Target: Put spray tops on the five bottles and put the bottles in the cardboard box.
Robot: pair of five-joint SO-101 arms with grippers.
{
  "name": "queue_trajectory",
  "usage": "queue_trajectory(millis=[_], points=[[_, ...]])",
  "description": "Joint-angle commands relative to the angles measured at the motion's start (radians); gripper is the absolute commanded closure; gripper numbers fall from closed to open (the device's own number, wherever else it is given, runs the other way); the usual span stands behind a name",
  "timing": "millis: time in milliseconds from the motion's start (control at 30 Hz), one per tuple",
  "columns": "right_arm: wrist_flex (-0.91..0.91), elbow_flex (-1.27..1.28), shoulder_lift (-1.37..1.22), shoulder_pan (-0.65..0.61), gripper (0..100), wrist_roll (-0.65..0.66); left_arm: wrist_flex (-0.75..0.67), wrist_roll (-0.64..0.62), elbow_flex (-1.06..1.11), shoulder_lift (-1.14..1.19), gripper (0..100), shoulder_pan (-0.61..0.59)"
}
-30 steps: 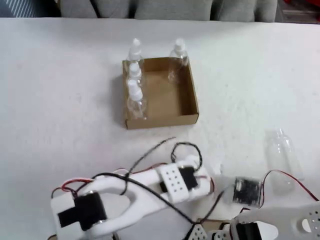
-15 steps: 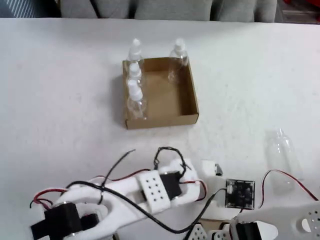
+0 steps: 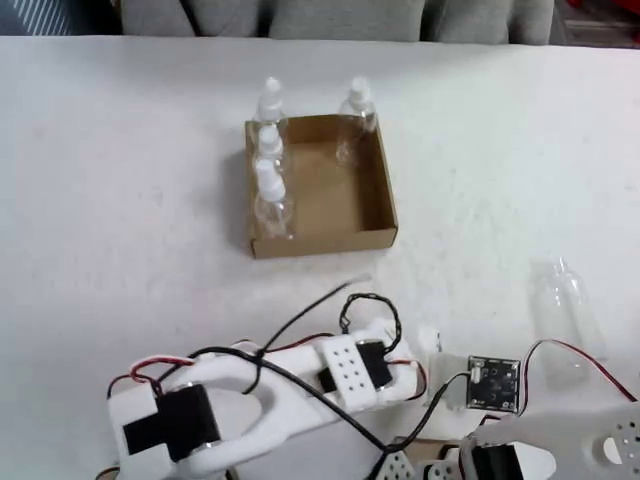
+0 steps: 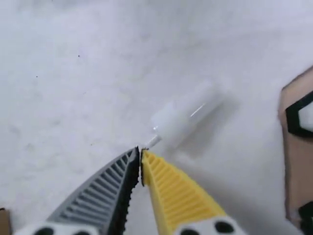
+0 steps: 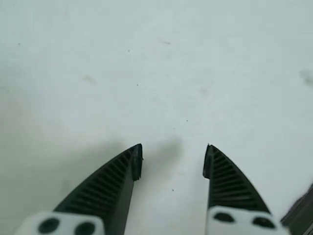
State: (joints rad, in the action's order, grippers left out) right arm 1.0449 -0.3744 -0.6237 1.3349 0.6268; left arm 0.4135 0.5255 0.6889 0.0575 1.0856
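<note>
White tabletop (image 3: 120,180).
- Step, as judged: fifth bottle, the last, not yet topped.
- Box (image 3: 330,240) mid-tabletop, toward far edge. Four topped bottles (image 3: 270,195) stand at its left wall and far-right corner.
- Left gripper (image 4: 141,152) by near edge: jaws closed, tips at thin tube of top (image 4: 183,115) lying just beyond. Real grip unclear.
- Right gripper (image 5: 171,159): jaws wide apart over bare tabletop.
- Bare bottle (image 3: 565,305) lies on side near right edge, well apart from top.
- Next needs: firm hold on top, bottle steadied, top fitted to neck, bottle into box.

The white left arm (image 3: 250,395) is fitted with black motors (image 3: 165,432) and red and black cables (image 3: 371,296). The left gripper (image 4: 141,152) fingers (image 4: 171,191) are ribbed grey and yellow; the right gripper (image 5: 172,157) fingers (image 5: 115,181), black.
</note>
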Motion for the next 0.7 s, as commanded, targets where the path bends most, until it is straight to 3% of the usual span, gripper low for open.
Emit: queue_trajectory(millis=[0, 100, 300, 433, 667], points=[[0.012, -0.041, 0.012, -0.001, 82.9, 0.009, 0.011, -0.005, -0.052, -0.008, 98, 0.027], [0.012, -0.041, 0.012, -0.001, 82.9, 0.009, 0.014, 0.02, -0.052, -0.007, 96, 0.025], [0.012, -0.041, 0.012, -0.001, 82.9, 0.009, 0.052, 0.107, -0.069, -0.002, 81, -0.05], [0.012, -0.041, 0.012, -0.001, 82.9, 0.009, 0.037, 0.112, -0.084, -0.001, 80, -0.12], [0.012, -0.041, 0.012, -0.001, 82.9, 0.009, 0.003, 0.114, -0.077, -0.001, 80, -0.12]])
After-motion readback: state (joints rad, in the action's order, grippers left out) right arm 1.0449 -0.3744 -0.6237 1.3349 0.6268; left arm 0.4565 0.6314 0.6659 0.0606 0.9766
